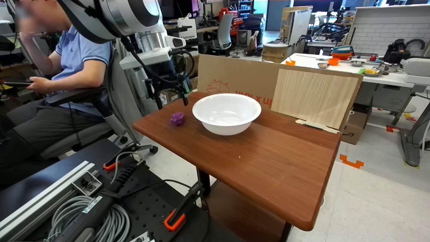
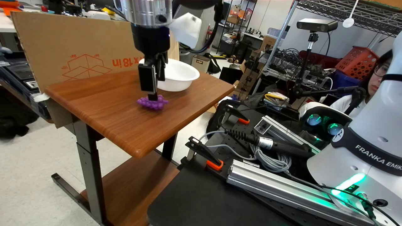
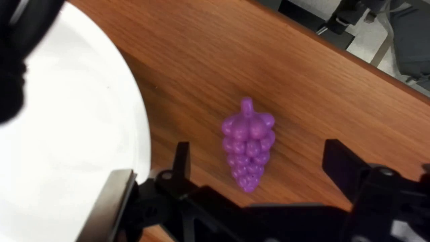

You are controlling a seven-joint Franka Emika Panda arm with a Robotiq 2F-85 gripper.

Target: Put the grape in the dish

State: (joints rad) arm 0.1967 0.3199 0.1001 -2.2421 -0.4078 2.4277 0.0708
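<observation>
The grape is a purple toy bunch that lies on the brown table, in an exterior view (image 1: pixel 177 118), in another exterior view (image 2: pixel 156 105) and in the wrist view (image 3: pixel 248 141). The dish is a wide white bowl standing beside the grape; it shows in both exterior views (image 1: pixel 228 129) (image 2: pixel 176 86) and at the left of the wrist view (image 3: pixel 142 134). My gripper (image 1: pixel 173 103) is open and empty above the table near the grape. In the wrist view, the fingers (image 3: pixel 257 148) stand apart with the grape between and slightly ahead of them. A finger partly covers the grape in an exterior view (image 2: pixel 153 86).
The brown table (image 1: pixel 265 168) carries the grape and bowl. A cardboard sheet (image 1: pixel 242 74) with a wood-grain panel (image 1: pixel 314 97) stands along its far edge. A person (image 1: pixel 80 64) sits close to the arm. A black bench (image 2: pixel 201 194) with clamps and cables stands beside the table.
</observation>
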